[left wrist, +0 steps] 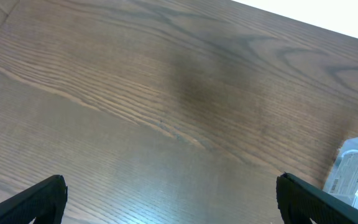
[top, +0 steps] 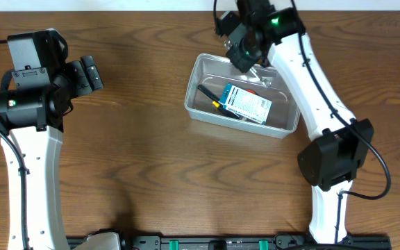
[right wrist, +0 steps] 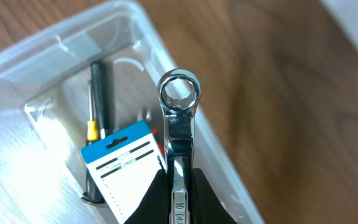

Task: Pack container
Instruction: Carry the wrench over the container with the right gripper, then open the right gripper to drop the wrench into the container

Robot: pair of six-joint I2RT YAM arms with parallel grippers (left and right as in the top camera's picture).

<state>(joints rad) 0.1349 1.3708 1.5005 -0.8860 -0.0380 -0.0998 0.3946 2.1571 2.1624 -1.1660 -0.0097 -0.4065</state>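
Seemingly the container lies below the right hand's wrench.

Table: dark brown wood-grain top, one surface. Resting directly on it: container, clear plastic, right of centre, towards the far edge, slightly skewed. Left wrist view: pale labelled object at the right frame edge, possibly the same container; cropped, uncertain.

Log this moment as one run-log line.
right pincer: shut on wrench, over container rim | left pincer: open, over table | container holds: carded pack, black-yellow tool
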